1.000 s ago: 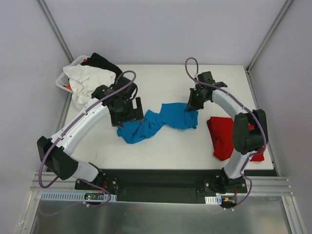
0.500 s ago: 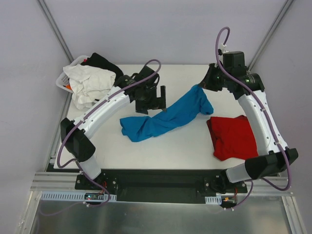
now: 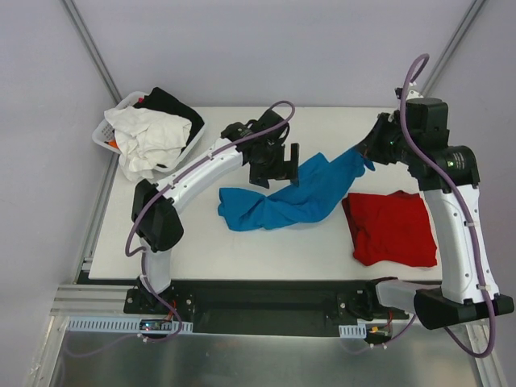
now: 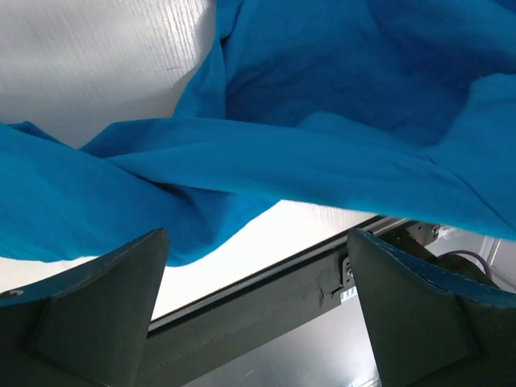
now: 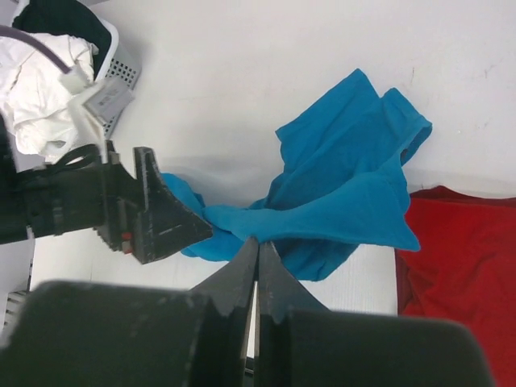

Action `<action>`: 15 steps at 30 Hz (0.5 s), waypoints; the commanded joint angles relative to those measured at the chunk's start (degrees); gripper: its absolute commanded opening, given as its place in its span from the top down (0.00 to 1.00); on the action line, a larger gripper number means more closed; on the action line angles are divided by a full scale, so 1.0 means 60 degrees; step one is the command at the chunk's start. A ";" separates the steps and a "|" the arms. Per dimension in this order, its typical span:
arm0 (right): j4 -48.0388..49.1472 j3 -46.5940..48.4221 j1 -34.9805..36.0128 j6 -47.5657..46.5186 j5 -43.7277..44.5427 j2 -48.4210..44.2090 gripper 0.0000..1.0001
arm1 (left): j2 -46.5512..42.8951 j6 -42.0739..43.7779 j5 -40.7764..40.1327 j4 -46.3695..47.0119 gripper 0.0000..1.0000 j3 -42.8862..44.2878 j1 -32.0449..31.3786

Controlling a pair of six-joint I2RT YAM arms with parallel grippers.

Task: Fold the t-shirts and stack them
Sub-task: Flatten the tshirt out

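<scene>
Right gripper (image 5: 257,246) pinched shut on turquoise shirt (image 3: 282,205) edge, lifting that end. Rest trails over table (image 3: 322,127) toward 8 o'clock. Left gripper (image 3: 274,173) wide apart, empty, above cloth. Red shirt (image 3: 393,228) folded at 4 o'clock. Best: left pinches matching corner, both pull taut, lay flat.

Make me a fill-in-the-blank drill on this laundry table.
The jaws of the right arm are shut on the rumpled ___ cotton t-shirt.
The jaws of the left arm stand ___ above it.
The flat ___ cotton t-shirt lies untouched on the white table.
Missing words: blue; open; red.
</scene>
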 commanded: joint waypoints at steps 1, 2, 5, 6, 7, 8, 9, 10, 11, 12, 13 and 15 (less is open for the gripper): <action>-0.0077 -0.0265 -0.0086 -0.0039 -0.0247 -0.0326 0.99 | 0.0464 -0.0269 0.0257 0.0002 0.06 0.0318 -0.0051; -0.0033 -0.0600 -0.0086 0.0077 -0.0436 -0.0356 0.99 | 0.0726 -0.0255 0.0169 0.0002 0.05 0.0405 -0.0022; 0.0275 -0.1115 -0.0086 0.0166 -0.0788 -0.0561 0.99 | 0.1442 -0.0138 0.0313 0.0031 0.04 0.1206 0.0109; 0.0420 -0.1406 -0.0086 0.0166 -0.0935 -0.0576 0.99 | 0.1649 -0.0138 0.0416 0.0017 0.03 0.1530 0.0153; 0.0436 -0.1525 -0.0086 0.0137 -0.1067 -0.0605 0.99 | 0.1840 -0.0225 0.0620 0.0016 0.02 0.1896 0.0212; 0.0437 -0.1613 -0.0071 0.0108 -0.1242 -0.0591 0.99 | 0.2291 -0.0284 0.0825 0.0031 0.01 0.2755 0.0271; 0.0451 -0.1817 -0.0071 0.0079 -0.1302 -0.0634 0.99 | 0.2470 -0.0371 0.1060 0.0017 0.01 0.3184 0.0387; 0.0480 -0.1906 -0.0071 0.0064 -0.1361 -0.0736 0.99 | 0.2631 -0.0517 0.1091 0.0016 0.01 0.3624 0.0432; 0.0480 -0.1951 -0.0071 0.0064 -0.1535 -0.0795 0.99 | 0.2908 -0.0635 0.1106 0.0016 0.01 0.4266 0.0505; 0.0451 -0.1951 -0.0057 0.0049 -0.1624 -0.0839 0.99 | 0.2998 -0.0766 0.1149 0.0031 0.01 0.4476 0.0679; 0.0408 -0.1893 -0.0071 -0.0009 -0.1712 -0.0927 0.99 | 0.3086 -0.1145 0.1266 0.0046 0.01 0.4579 0.0826; 0.0232 -0.1761 -0.0012 -0.0082 -0.1902 -0.0957 0.99 | 0.3393 -0.1411 0.1994 0.0264 0.01 0.4537 0.1148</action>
